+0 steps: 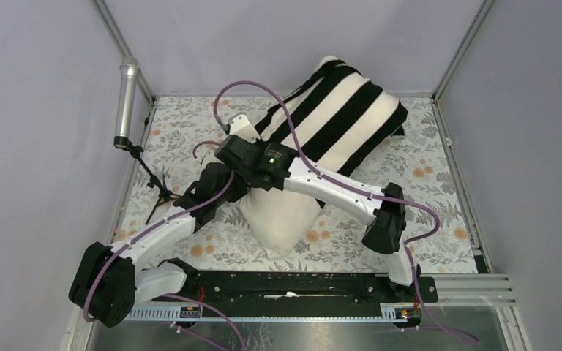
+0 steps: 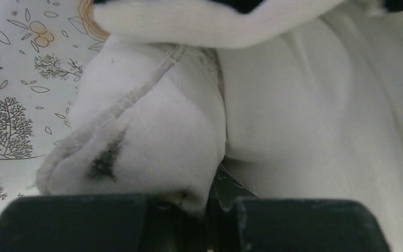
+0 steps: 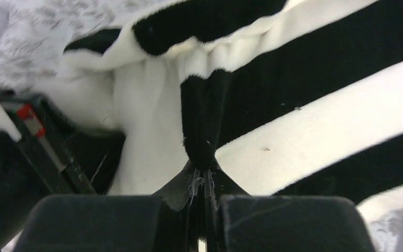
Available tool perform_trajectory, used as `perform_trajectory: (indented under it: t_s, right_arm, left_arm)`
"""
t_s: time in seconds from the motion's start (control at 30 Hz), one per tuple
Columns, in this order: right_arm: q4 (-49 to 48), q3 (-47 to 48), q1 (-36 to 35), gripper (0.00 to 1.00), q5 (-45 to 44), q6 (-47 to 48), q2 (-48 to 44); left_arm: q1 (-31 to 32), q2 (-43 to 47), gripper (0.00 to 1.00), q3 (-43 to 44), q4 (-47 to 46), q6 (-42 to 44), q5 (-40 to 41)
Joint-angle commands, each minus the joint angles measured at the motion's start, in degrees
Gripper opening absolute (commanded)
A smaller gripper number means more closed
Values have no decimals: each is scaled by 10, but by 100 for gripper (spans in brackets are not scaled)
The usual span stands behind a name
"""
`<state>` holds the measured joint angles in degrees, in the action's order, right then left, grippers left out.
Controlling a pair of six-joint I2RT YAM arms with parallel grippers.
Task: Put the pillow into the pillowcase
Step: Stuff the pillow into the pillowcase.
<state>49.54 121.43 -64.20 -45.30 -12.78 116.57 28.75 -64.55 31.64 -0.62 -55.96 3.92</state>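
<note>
The black-and-white striped pillowcase (image 1: 344,121) lies slanted at the back of the table, with the cream pillow (image 1: 282,219) sticking out of its near end. In the left wrist view, my left gripper (image 2: 218,202) is shut on a pinch of the pillow (image 2: 152,131) at a corner with a seam and a dark smudge. The pillowcase's hem (image 2: 199,21) runs just above that corner. My right gripper (image 3: 204,181) is shut on a bunched black fold of the pillowcase (image 3: 202,115) at its open edge. Both grippers meet at that opening, left (image 1: 223,183) and right (image 1: 240,142).
A floral table covering (image 1: 424,183) lies under everything. A silver microphone (image 1: 126,95) on a black tripod stands at the left edge. Metal frame posts rise at the back corners. A black rail (image 1: 300,281) crosses the near edge. My left arm's wrist (image 3: 31,142) shows in the right wrist view.
</note>
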Motion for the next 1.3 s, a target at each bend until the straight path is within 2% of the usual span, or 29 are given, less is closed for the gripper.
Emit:
perform_trajectory:
  t_s: [0.0, 0.07, 0.13, 0.23, 0.3, 0.37, 0.5, 0.57, 0.63, 0.67, 0.73, 0.83, 0.93, 1.03, 1.1, 1.23, 1.27]
  right_arm:
    - [-37, -64, 11, 0, 161, -113, -66]
    - [-97, -158, 58, 0, 208, -118, -113]
    - [-126, -209, 93, 0, 249, -126, -135]
    - [-129, -214, 98, 0, 292, -128, -138]
    - [-135, -198, 92, 0, 307, -129, -150]
    - [-116, -152, 79, 0, 305, -124, -155]
    - [-51, 19, 30, 0, 272, -102, -127]
    - [-19, 93, 16, 0, 269, -99, -99]
    - [2, 118, 16, 0, 264, -97, -74]
    - [5, 106, 20, 0, 257, -97, -67]
    - [-7, 47, 46, 0, 300, -116, -65]
    - [-108, -121, 68, 0, 328, -140, -104]
    - [-147, -205, 73, 0, 347, -166, -128]
    - [-153, -212, 74, 0, 338, -168, -148]
    - [-143, -186, 82, 0, 329, -156, -152]
    - [-127, -119, 122, 0, 345, -134, -128]
    - [-120, -98, 131, 0, 348, -126, -112]
  left_arm:
    - [9, 76, 0, 82, -59, -9, 3]
    - [9, 115, 0, 87, -46, -9, 31]
    - [9, 131, 0, 87, -33, -17, 57]
    - [10, 115, 0, 73, -44, -31, 73]
    - [12, 74, 0, 67, -56, -36, 65]
    - [21, 13, 0, 65, -70, -35, 52]
    - [50, -87, 0, 74, -101, -25, 44]
    - [52, -108, 0, 85, -95, -26, 36]
    - [53, -90, 0, 94, -86, -22, 36]
    - [53, -71, 0, 103, -73, -18, 41]
    - [53, -16, 0, 133, -29, -8, 56]
    - [53, 53, 0, 183, 24, 5, 91]
    - [47, 65, 0, 211, 29, 12, 126]
    - [41, -5, 0, 223, 20, 18, 99]
    - [50, -50, 0, 222, 17, 13, 76]
    - [61, -61, 0, 181, -1, 17, 71]
    - [61, -54, 5, 185, 11, 31, 72]
